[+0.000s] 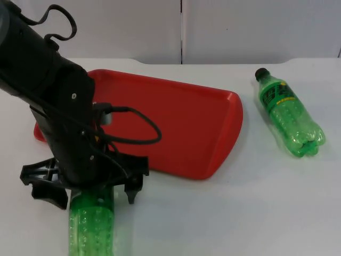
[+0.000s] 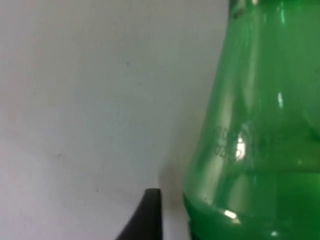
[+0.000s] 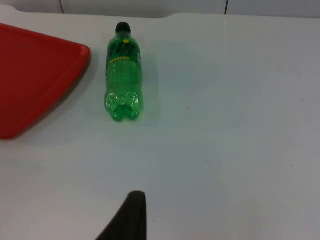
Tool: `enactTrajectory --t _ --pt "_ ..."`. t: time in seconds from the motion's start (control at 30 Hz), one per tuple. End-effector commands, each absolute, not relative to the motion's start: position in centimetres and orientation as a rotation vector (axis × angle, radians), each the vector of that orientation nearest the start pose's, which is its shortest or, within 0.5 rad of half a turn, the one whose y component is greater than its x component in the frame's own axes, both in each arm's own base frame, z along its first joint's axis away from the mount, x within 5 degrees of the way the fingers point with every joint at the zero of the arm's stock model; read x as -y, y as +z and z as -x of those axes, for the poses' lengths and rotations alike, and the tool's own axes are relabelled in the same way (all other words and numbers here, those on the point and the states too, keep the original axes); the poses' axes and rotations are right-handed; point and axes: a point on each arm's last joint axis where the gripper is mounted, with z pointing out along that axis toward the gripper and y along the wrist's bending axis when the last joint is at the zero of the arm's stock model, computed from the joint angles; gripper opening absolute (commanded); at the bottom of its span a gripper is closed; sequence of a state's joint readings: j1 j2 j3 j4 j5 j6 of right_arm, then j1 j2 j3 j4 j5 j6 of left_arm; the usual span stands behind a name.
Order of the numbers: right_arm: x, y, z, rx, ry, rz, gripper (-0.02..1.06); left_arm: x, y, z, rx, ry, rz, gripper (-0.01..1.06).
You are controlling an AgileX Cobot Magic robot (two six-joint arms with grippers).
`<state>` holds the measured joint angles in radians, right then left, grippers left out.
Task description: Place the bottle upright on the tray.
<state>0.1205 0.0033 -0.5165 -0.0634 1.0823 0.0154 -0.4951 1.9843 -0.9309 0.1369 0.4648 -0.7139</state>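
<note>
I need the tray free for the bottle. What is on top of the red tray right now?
The visible part of the red tray holds nothing. The left arm covers its left end, so that stretch cannot be checked. Both green bottles lie off it: one at the right, one under the left tool.

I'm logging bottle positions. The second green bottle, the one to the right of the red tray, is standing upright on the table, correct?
Not quite. That green bottle is to the right of the red tray, but it lies on its side on the table, its black cap pointing towards the partition wall. The top view and the right wrist view both show it.
</note>
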Motion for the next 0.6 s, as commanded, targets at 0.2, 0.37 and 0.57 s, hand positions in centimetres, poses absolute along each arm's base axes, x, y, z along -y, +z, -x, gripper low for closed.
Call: enactTrajectory --t 0.2,0.37,0.57 --pt "0.63 28.01 0.67 -2.042 -0.002 0.094 1.04 14.98 8.27 -28.52 -2.998 -0.038 0.178 0.33" --pt "0.63 28.01 0.67 -2.042 -0.002 0.094 1.04 14.95 8.26 -28.49 -3.001 -0.032 0.176 0.0" --pt "0.63 28.01 0.67 -2.042 -0.002 0.094 1.04 14.96 8.6 -28.51 -2.993 -0.039 0.176 0.0"
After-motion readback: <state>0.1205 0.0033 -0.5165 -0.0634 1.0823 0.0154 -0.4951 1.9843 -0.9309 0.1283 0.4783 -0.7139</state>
